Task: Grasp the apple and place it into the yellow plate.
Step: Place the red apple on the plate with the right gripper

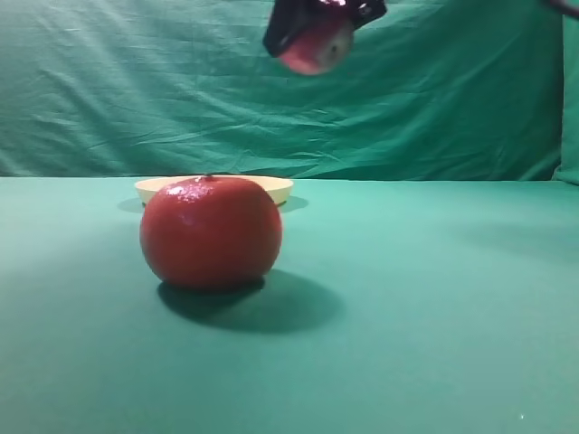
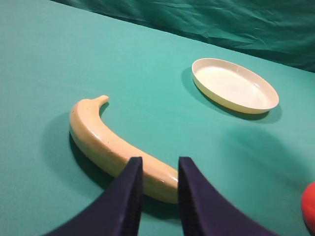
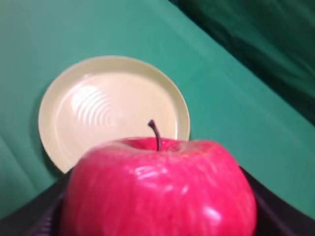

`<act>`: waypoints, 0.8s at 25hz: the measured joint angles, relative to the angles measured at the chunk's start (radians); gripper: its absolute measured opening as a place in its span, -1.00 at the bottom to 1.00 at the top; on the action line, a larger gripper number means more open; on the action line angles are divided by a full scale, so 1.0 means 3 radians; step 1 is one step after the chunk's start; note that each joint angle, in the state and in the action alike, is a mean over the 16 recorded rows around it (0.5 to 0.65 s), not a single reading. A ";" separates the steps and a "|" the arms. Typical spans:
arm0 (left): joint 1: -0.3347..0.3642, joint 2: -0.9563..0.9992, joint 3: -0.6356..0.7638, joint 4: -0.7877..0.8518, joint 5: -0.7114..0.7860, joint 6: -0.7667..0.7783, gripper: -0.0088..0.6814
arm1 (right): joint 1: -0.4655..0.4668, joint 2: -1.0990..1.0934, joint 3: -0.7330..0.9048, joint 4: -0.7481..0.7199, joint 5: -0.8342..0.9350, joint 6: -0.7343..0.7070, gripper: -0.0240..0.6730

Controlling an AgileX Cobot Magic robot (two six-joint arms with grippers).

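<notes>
Holding the apple (image 3: 158, 191) clamped in your right hand (image 1: 318, 27) above the yellow plate (image 3: 110, 110), you have only the placing left.

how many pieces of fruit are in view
3: the apple held aloft in the right claw, an orange-red fruit on the table before the yellow plate, a banana by the left claw.
</notes>
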 joint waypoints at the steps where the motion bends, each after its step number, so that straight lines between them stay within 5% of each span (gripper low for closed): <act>1: 0.0000 0.0000 0.0000 0.0000 0.0000 0.0000 -0.52 | 0.0025 0.0066 -0.0048 0.0030 -0.0041 0.0000 0.53; 14: 0.0000 0.0000 0.0000 0.0000 0.0000 0.0000 -0.52 | 0.0078 0.0345 -0.0387 0.0297 -0.0158 -0.0003 0.82; 20: 0.0000 0.0000 0.0000 0.0000 0.0000 0.0000 -0.52 | 0.0037 0.0052 -0.0397 0.0282 0.0131 -0.0002 0.64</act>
